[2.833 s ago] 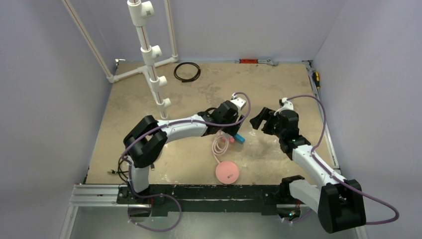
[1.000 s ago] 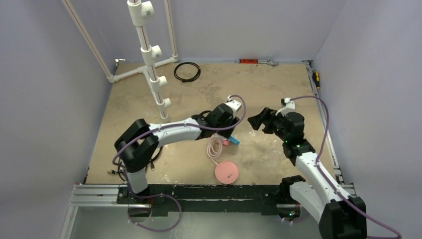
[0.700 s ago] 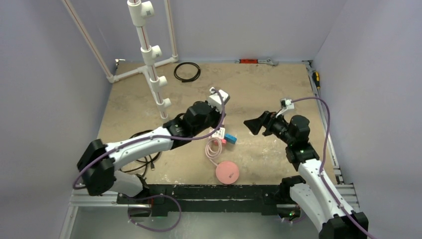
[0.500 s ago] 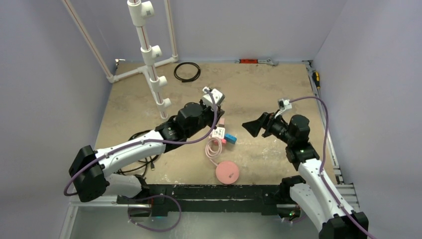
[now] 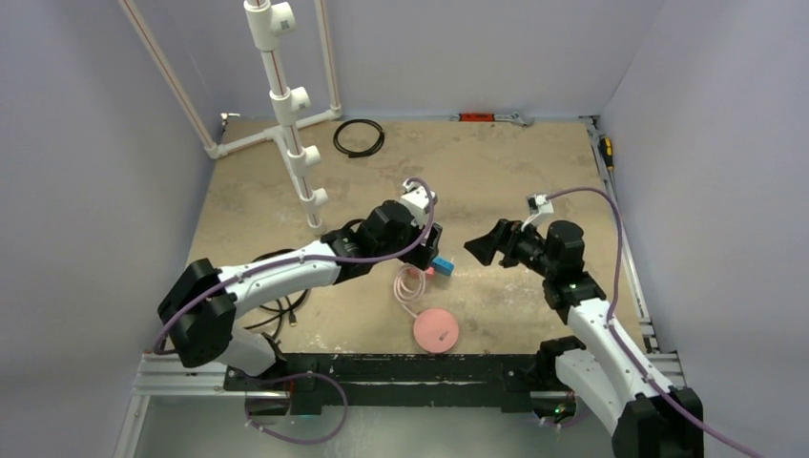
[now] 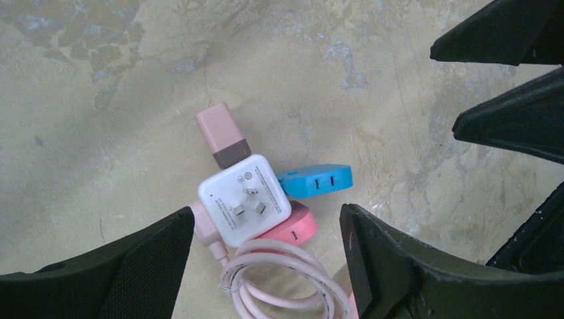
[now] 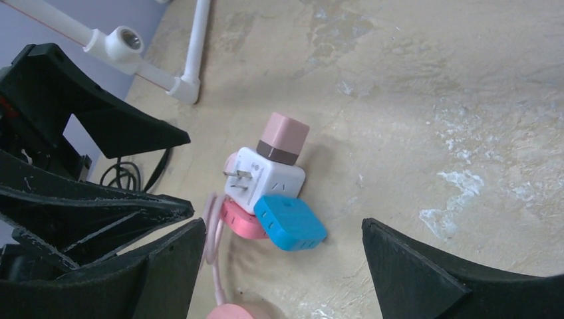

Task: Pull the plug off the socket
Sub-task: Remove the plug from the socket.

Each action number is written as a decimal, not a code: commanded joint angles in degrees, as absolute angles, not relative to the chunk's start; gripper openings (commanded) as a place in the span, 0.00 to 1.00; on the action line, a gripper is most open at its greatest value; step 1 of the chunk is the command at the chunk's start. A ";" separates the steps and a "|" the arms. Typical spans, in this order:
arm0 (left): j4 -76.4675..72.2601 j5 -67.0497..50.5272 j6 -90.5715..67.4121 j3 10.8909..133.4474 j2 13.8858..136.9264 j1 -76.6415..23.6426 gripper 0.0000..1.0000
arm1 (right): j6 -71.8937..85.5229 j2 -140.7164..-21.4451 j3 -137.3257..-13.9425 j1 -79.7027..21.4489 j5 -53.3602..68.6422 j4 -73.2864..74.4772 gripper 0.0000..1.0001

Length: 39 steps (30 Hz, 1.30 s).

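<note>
— What is around you?

— The tall white pipe stand [image 5: 286, 105] rises at the far left of the table [image 5: 515, 181], its lower end close to my left arm. A black cable ring [image 5: 359, 136] lies at the far edge. A round pink disc [image 5: 436, 330] sits by the near edge, and its pink cable [image 5: 408, 286] coils up to the socket [image 6: 244, 199]. The socket is a white cube lying near the middle of the table, metal prongs on one face. A pink block plug [image 6: 221, 134] sticks out of one side, a blue plug [image 6: 314, 181] out of another, and a flat pink plug [image 6: 296, 226] lies beside the coil.

— And your fingers?

— Both pairs are spread wide and hold nothing. My left gripper [image 6: 266, 214] hangs over the socket, which shows between its fingers. My right gripper [image 5: 480, 248] is just to the right, pointed at the socket but apart from it.

— Room to move?

— There is bare table to the right of the socket and beyond it. The coil crowds the near side. A screwdriver [image 5: 605, 151] lies along the right edge and a red-handled tool [image 5: 477, 117] at the far edge.

— The surface?

— A tan, blotched board, with pale lilac walls [image 5: 458, 48] on three sides.
</note>
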<state>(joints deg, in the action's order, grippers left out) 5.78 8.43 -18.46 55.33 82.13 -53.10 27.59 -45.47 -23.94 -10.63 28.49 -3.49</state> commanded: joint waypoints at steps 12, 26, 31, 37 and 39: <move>12.77 11.54 -24.44 67.85 98.96 -49.39 0.78 | 28.83 -53.61 -22.20 -12.19 24.85 -12.14 0.89; 15.55 11.95 -23.56 71.23 105.78 -50.10 0.69 | 26.46 -57.09 -21.20 -12.17 22.96 -13.56 0.89; 15.65 11.18 -23.77 70.87 106.38 -50.10 0.62 | 26.04 -58.27 -21.36 -12.18 22.37 -13.67 0.89; 15.53 8.70 -23.99 70.89 108.15 -50.10 0.38 | 25.68 -57.87 -21.28 -12.17 21.71 -13.32 0.89; 15.11 8.98 -23.86 70.51 107.40 -50.09 0.34 | 25.69 -57.22 -21.11 -12.15 22.01 -13.50 0.89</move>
<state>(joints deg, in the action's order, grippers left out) 12.91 10.41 -23.62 70.61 106.24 -49.78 26.94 -58.46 -21.32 -11.99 23.00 -11.46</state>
